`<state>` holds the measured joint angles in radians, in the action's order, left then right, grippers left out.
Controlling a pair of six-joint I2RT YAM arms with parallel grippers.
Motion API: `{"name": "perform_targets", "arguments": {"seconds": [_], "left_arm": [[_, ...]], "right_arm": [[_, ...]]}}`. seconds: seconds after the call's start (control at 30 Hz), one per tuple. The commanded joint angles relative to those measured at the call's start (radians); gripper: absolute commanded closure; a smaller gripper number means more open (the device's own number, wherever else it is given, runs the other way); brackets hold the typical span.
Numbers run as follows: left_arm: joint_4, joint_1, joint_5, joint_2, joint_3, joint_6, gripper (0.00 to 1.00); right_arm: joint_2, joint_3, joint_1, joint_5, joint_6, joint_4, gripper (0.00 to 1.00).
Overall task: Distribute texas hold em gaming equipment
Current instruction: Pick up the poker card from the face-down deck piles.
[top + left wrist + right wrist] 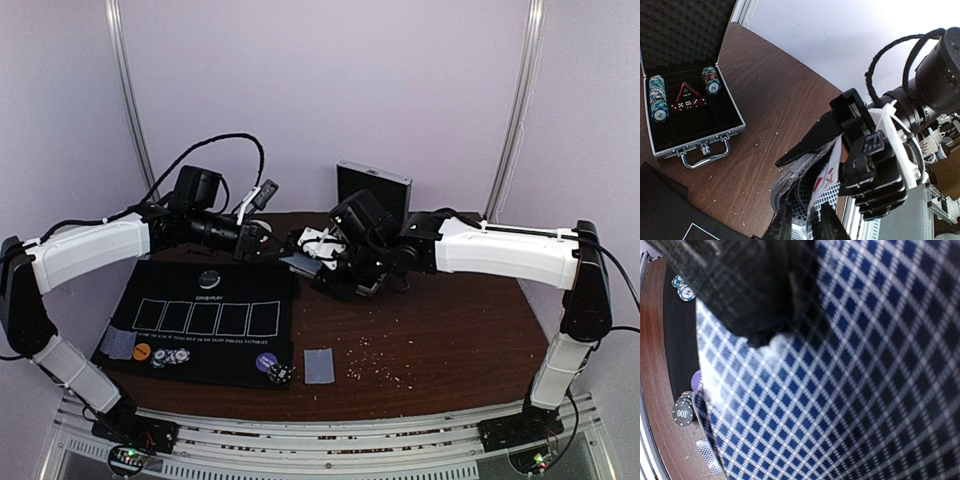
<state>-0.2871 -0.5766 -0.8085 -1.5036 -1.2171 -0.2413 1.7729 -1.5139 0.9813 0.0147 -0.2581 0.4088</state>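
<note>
Grey-blue-backed playing cards [300,263] hang in the air at the far middle of the table [450,340], between the two arms, just beyond the black mat [215,345]. The right gripper [318,252] is clamped on them, jaws pressed flat against the faces of the small stack, and the diamond back pattern fills the right wrist view. The left gripper [807,222] comes up from below with its jaws a little apart, straddling the lower edge of the stack. Whether either pad touches a card I cannot tell. Three cards lie face down already, one [318,365] on the bare wood near the front and two overlapping on the mat's near left corner. Close to them sit an orange disc [142,352], striped poker chips [168,357], a purple disc [266,362] and a dark chip [280,374]. More chips [657,97] stand in the open metal case [700,145] at the back. As for handling, the cards look thin, light and slick, stiff enough along their length but ready to bow. A loosely held stack would likely fan out or shed several at once. The sensible hold for the left jaws is a shallow pinch on the free short edge of the outermost card alone. That card can then be slid off along its face while the right jaws keep the rest squeezed. The chips are small, rigid and denser, so they are best pinched across the rim, and they may roll if dropped on edge.
</note>
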Motion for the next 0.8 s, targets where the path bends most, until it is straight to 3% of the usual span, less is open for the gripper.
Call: {"name": "perform_targets", "arguments": {"seconds": [0.0,0.07,0.27,0.53,0.63,0.77], "left_arm": [[0.017,0.002,-0.018,-0.020,0.001,0.005,0.89],[0.016,0.003,-0.013,-0.008,-0.006,0.008,1.00],[0.012,0.027,0.035,0.044,-0.013,0.004,1.00],[0.013,0.093,-0.041,0.092,-0.043,-0.009,1.00],[-0.083,0.124,-0.021,0.099,-0.093,0.051,1.00],[-0.368,0.125,0.128,0.024,-0.184,0.244,1.00]], "right_arm": [[-0.035,0.006,-0.005,-0.011,0.003,-0.016,0.60],[-0.037,0.009,-0.006,-0.015,0.003,-0.016,0.60],[-0.069,0.053,-0.030,-0.039,0.007,-0.028,0.60],[-0.124,0.144,-0.104,-0.061,0.015,-0.038,0.61],[-0.149,0.175,-0.140,-0.076,0.019,-0.030,0.61],[-0.195,0.206,-0.181,-0.108,0.018,0.000,0.61]]}}
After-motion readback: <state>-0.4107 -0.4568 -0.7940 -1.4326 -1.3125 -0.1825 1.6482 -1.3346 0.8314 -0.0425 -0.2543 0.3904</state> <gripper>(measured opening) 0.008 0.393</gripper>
